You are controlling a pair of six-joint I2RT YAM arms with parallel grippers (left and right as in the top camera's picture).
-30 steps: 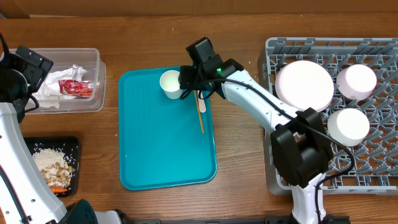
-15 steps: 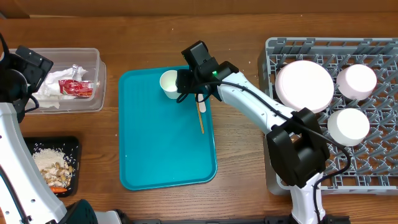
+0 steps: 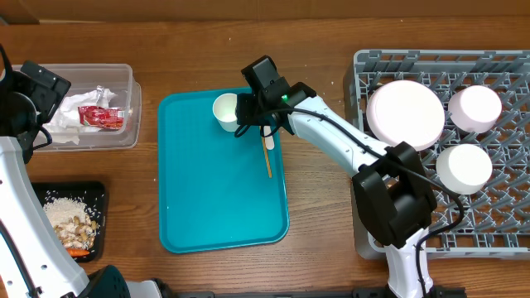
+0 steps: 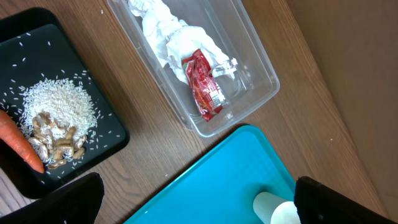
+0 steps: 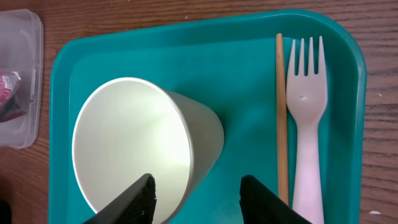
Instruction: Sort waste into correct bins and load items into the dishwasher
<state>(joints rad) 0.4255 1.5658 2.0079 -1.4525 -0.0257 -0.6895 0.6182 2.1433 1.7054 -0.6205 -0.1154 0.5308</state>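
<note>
A white cup stands at the far edge of the teal tray. My right gripper is open astride its right wall. In the right wrist view one finger sits inside the cup and the other stays outside, with a gap to the wall. A white fork and a thin wooden stick lie just to the right. My left gripper hangs open and empty at the far left, near the clear bin.
The clear bin holds crumpled napkins and a red wrapper. The black tray carries rice and a carrot piece. In the grey dish rack sit a pale plate and two bowls.
My right gripper has barely moved at the cup's rim and its jaws have narrowed. The left arm has not moved.
</note>
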